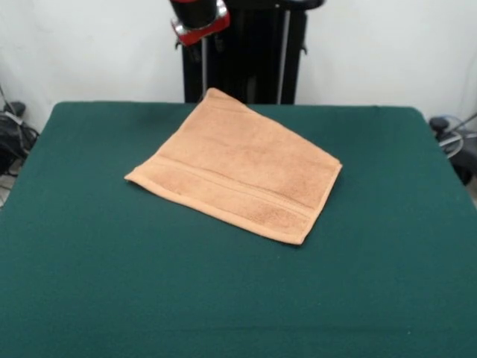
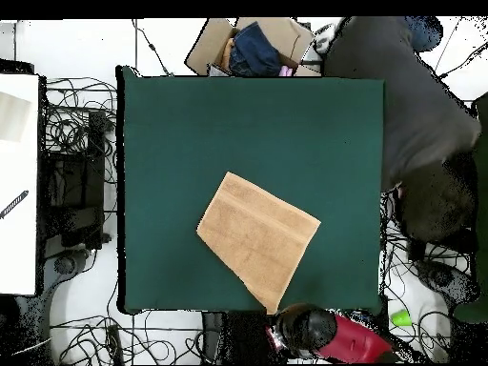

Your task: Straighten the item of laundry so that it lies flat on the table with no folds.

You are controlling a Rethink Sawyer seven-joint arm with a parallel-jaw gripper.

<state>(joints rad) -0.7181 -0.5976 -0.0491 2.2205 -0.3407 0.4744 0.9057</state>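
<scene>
The item of laundry (image 1: 238, 170) is a light orange-tan towel lying turned at an angle on the dark green table (image 1: 89, 246). It looks spread out, with a woven band stripe running along its near hem. Its far corner reaches the table's far edge. From overhead the towel (image 2: 257, 238) has one corner touching the table's bottom edge (image 2: 191, 307). My gripper (image 1: 201, 39) hangs drawn back above and behind that far corner, apart from the towel. The red and black arm end (image 2: 319, 334) sits just off the table.
A person in dark clothes (image 2: 410, 105) is at the table's right side in the overhead view. A cardboard box (image 2: 286, 38) holding dark cloth stands beyond the top edge. Cables lie on the floor around the table.
</scene>
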